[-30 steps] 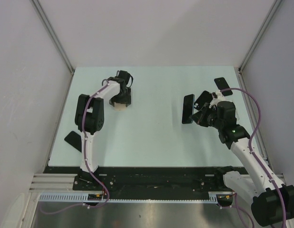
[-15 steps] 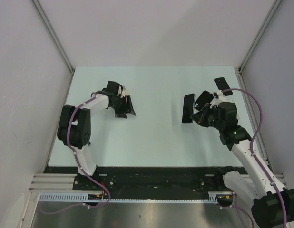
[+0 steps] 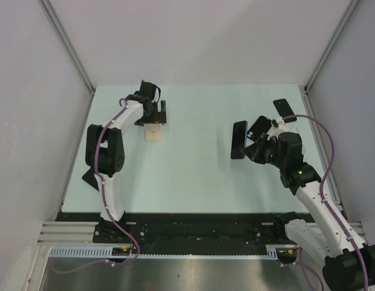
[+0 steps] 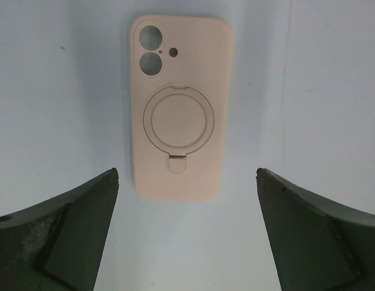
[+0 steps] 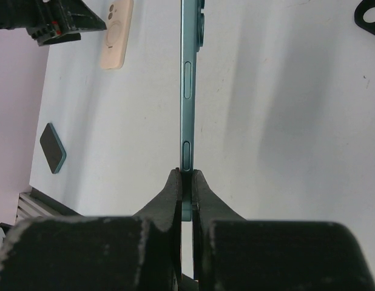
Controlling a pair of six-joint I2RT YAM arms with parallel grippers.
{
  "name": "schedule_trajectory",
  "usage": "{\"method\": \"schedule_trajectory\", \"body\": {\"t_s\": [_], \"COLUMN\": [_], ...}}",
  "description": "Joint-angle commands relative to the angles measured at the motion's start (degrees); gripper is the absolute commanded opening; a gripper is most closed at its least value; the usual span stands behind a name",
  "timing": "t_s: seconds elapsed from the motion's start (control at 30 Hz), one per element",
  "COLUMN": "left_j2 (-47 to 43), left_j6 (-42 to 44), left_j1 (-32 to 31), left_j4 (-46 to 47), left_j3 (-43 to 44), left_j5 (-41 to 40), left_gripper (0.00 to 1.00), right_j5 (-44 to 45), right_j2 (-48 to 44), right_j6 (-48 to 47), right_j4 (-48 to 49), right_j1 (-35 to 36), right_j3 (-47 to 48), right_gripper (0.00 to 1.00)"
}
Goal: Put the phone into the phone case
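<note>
Beige phone case [image 4: 180, 109] lies flat on the pale desk [image 3: 193, 163], in the far-left part, with its back face up: two camera cut-outs and a round ring stand are visible. The left hand [image 3: 154, 116] sits just on the far side of the case, and its fingers [image 4: 78, 224] are spread wide on either side of the case without touching it. Only the dark inner faces of these fingers appear in the left wrist view; the rest is cut off at the frame edge.

The right hand [image 5: 186, 177] is at the right of the desk, well apart from the case. Its fingers are pressed together on one end of the phone [image 5: 189, 91] and pinch it on edge, so only the thin teal side with its buttons is visible in the right wrist view, while the top view shows its wide black face. The other end is cut off at the top of the right wrist view. Contact between the phone and the desk cannot be determined.

One dark slab [image 5: 52, 147] lies near the left edge, partly hidden behind the left arm in the top view. A second dark slab [image 3: 282, 107] lies at the far right; its type cannot be made out.
</note>
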Motion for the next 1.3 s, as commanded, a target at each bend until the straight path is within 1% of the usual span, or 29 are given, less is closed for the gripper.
{"method": "schedule_trajectory", "body": {"t_s": [0.0, 0.1, 0.27, 0.47, 0.67, 0.9, 1.03, 1.13, 1.27], "left_j2": [4.12, 6.14, 8.69, 9.22, 10.10, 9.83, 10.27, 10.01, 9.48], "left_j6": [5.13, 5.49, 5.75, 6.46, 6.90, 6.81, 6.55, 6.11, 5.67], "left_j1": [0.18, 0.18, 0.18, 0.18, 0.18, -0.08, -0.26, -0.17, -0.17], "left_j4": [-4.08, -4.86, -4.78, -3.90, -3.64, -3.29, -3.11, -2.94, -2.67], "left_j3": [4.25, 5.92, 6.89, 6.19, 5.66, 3.99, 3.29, 2.33, 1.88], "left_j5": [-5.66, -7.25, -5.85, -3.13, -3.38, -3.21, -2.07, -1.63, -1.36], "left_gripper": [1.00, 1.00, 1.00, 0.99, 0.99, 0.93, 0.86, 0.85, 0.87], "right_j5": [-0.09, 0.08, 0.17, -0.01, 0.17, -0.01, -0.18, -0.45, -0.36], "right_j2": [-1.01, -0.57, -0.13, 0.49, 0.40, 0.05, -0.04, -0.30, -1.01], "right_j6": [0.52, 0.35, 0.35, 0.61, 0.61, 1.13, 1.05, 1.31, 1.23], "right_j4": [3.61, 4.05, 4.84, 5.99, 6.25, 6.34, 6.34, 6.16, 5.72], "right_j1": [0.27, 0.27, 0.27, 0.27, 0.27, 0.27, 0.35, 0.27, 0.18], "right_j3": [0.64, 0.73, 0.64, 0.64, 0.64, 0.64, 0.73, 0.73, 0.73], "right_gripper": [0.00, 0.00, 0.00, 0.00, 0.00, 0.00, 0.00, 0.00, 0.00]}}
